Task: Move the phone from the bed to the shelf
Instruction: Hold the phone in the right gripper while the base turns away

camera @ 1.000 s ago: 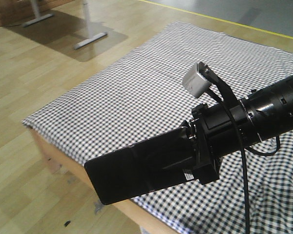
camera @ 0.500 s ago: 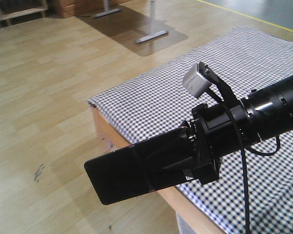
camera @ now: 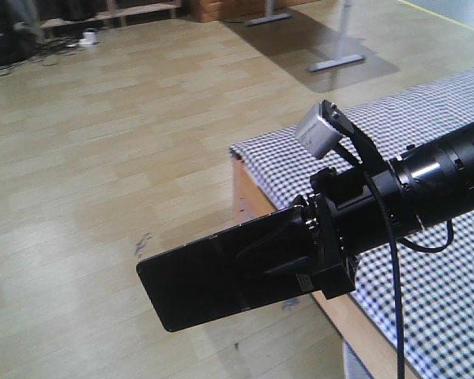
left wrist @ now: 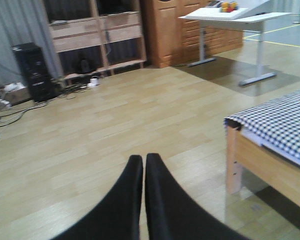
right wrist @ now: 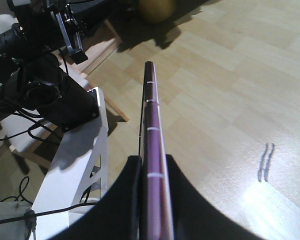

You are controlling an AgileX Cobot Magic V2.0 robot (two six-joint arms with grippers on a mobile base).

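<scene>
The phone (camera: 197, 286) is a slim black slab that sticks out to the left of my right gripper (camera: 257, 264), which is shut on it above the wooden floor. The right wrist view shows the phone (right wrist: 152, 120) edge-on with a pinkish rim, clamped between the two black fingers (right wrist: 132, 185). Over bare floor, my left gripper (left wrist: 143, 160) is shut with nothing in it. The bed (camera: 426, 134) with its checked cover lies behind and to the right, and its corner (left wrist: 277, 117) also shows in the left wrist view. A wooden shelving unit (left wrist: 90, 35) stands by the far wall; I cannot tell whether it is the shelf.
A white-legged table (left wrist: 232, 17) stands beyond the bed, its foot (camera: 340, 61) on the floor. A black tower (left wrist: 35, 70) and cables (left wrist: 20, 107) lie at the back left. My white base frame (right wrist: 75, 165) and the other arm (right wrist: 45, 85) sit left of the phone.
The view has swung left: the bed has slid to the right and more floor shows. The phone stays in my right gripper in the same pose.
</scene>
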